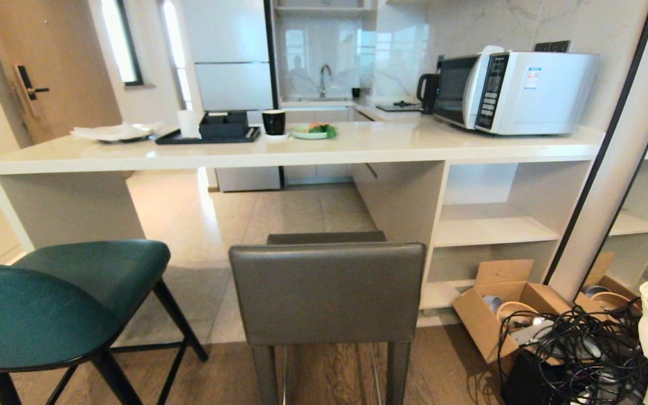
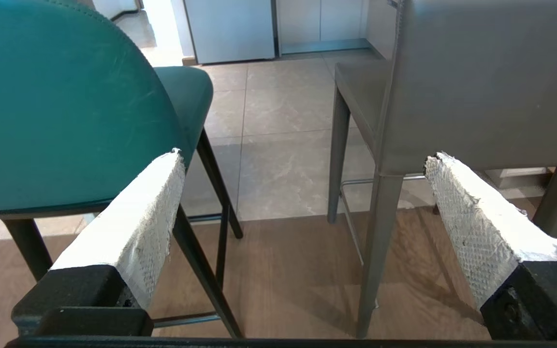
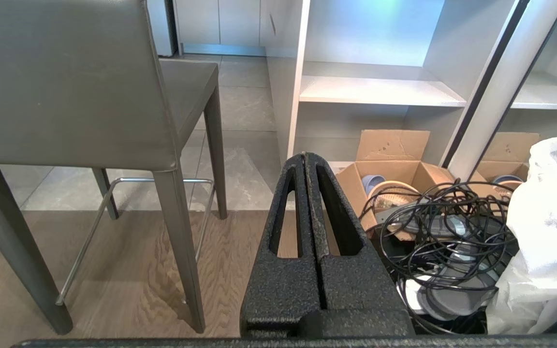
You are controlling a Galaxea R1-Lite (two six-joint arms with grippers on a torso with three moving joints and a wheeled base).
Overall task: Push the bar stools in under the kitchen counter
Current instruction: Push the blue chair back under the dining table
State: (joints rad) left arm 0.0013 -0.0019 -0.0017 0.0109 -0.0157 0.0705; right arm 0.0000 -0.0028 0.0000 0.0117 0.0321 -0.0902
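The teal stool and the grey stool stand side by side on the wood floor in front of the bench, backs toward the robot, seats pointing at the open space beneath the slab. Neither seat is under the bench yet; the grey stool sits just beside the white shelves, the teal one nearer the slab end panel.

The left claw hangs low behind the gap between the two stools, its taped fingers spread wide and holding nothing. The right claw is closed tight with its fingers pressed together, empty, hanging behind and to the side of the grey stool, near a cardboard box and a tangle of black cables.

On the bench sit a microwave, a black tray, a black cup and a plate.
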